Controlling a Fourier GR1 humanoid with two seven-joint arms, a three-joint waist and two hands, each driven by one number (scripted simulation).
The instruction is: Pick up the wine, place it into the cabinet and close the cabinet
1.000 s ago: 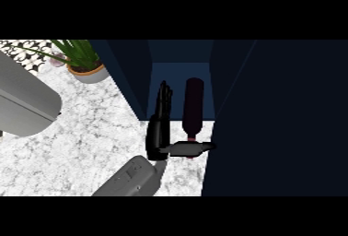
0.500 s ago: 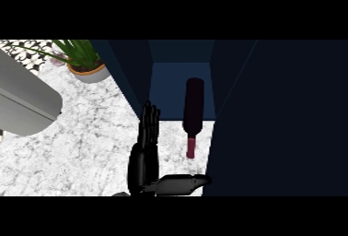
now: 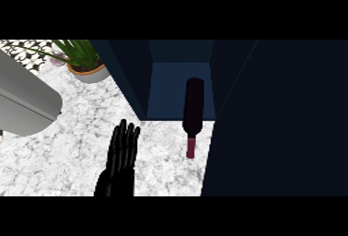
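Note:
The dark wine bottle (image 3: pixel 194 103) with a red-capped neck (image 3: pixel 191 148) sits in the mouth of the dark blue cabinet (image 3: pixel 178 76). Its body shows against the cabinet's inside, and its neck points toward me over the marble counter (image 3: pixel 61 156). My left hand (image 3: pixel 121 159) is open with straight fingers at the lower middle. It is left of the bottle and apart from it, holding nothing. A grey object stands at the left edge; my right hand is out of view.
The cabinet's open door (image 3: pixel 279 120) fills the right side as a big dark panel, and its left side wall stands beside the opening. A potted green plant (image 3: pixel 85 62) stands at the back left.
My left hand let go of the bottle's neck, straightened its fingers and drew back down and left. The bottle stays in the cabinet's mouth.

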